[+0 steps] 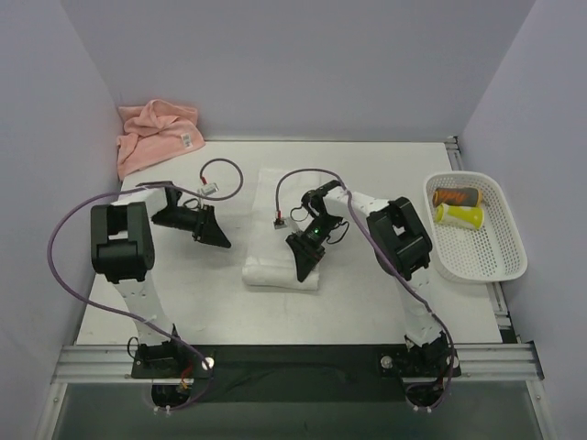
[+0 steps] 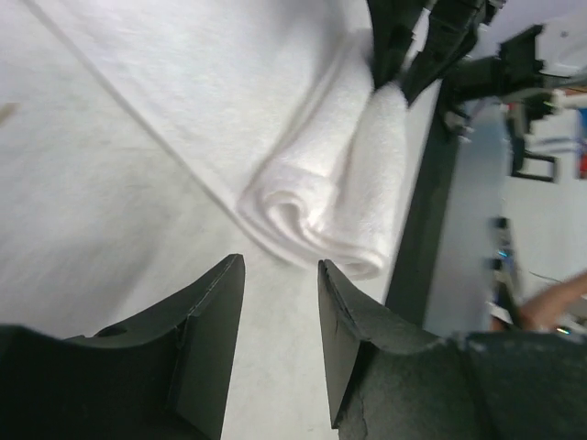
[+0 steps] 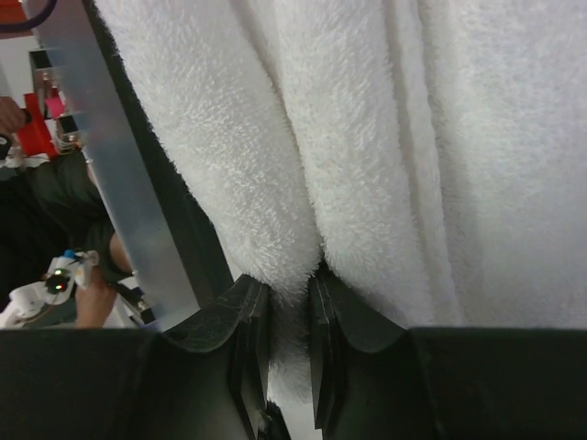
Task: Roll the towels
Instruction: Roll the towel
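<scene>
The white towel (image 1: pixel 271 197) lies lengthwise mid-table, its near end rolled into a thick coil (image 2: pixel 330 202). My right gripper (image 1: pixel 304 264) is shut on a fold of that roll at its right end; terry cloth (image 3: pixel 367 137) fills the right wrist view, pinched between the jaws of the right gripper (image 3: pixel 286 295). My left gripper (image 1: pixel 220 240) stands open just left of the roll, nothing between its fingers, and bare table shows in the gap of the left gripper (image 2: pixel 280 275). The salmon-pink towel (image 1: pixel 158 136) lies crumpled in the far left corner.
A white mesh basket (image 1: pixel 514 266) sits at the right with an orange rolled towel and a yellow rolled towel in it. Purple cables (image 1: pixel 225 174) loop above the table by both arms. Walls close in the back and sides.
</scene>
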Motion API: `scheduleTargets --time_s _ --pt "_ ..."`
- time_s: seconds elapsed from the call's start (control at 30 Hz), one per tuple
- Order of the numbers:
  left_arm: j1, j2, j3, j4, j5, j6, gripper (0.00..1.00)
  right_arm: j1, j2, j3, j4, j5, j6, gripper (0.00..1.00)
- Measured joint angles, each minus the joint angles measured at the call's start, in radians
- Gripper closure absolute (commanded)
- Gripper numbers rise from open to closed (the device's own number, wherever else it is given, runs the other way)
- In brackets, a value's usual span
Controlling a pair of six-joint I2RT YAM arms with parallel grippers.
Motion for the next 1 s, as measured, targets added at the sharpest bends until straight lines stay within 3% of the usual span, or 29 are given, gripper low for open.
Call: scheduleTargets --time_s 0.1,0.2,0.33,0.47,0.67,1.0 --pt "0.061 -0.113 -0.062 0.089 -0.037 0.002 0.47 -0.009 0.038 0.032 -0.061 -0.032 0.000 1.00" --pt "0.037 -0.321 -0.188 0.199 -0.103 0.024 0.39 -0.019 0.090 0.084 -0.124 -0.059 -0.004 1.00" --pt "-0.148 -0.646 -0.367 0.367 -0.217 0.107 0.30 -0.037 0.153 0.130 -0.192 -0.106 -0.005 1.00" --pt "-0.356 -0.866 -0.553 0.545 -0.352 0.200 0.30 -0.056 0.193 0.155 -0.237 -0.148 -0.004 1.00" --pt "-0.573 -0.923 -0.742 0.784 -0.578 0.307 0.28 -0.081 0.265 0.220 -0.322 -0.190 -0.004 1.00" --pt "-0.708 -0.872 -0.844 1.093 -0.742 0.428 0.28 -0.087 0.323 0.273 -0.395 -0.212 0.000 1.00"
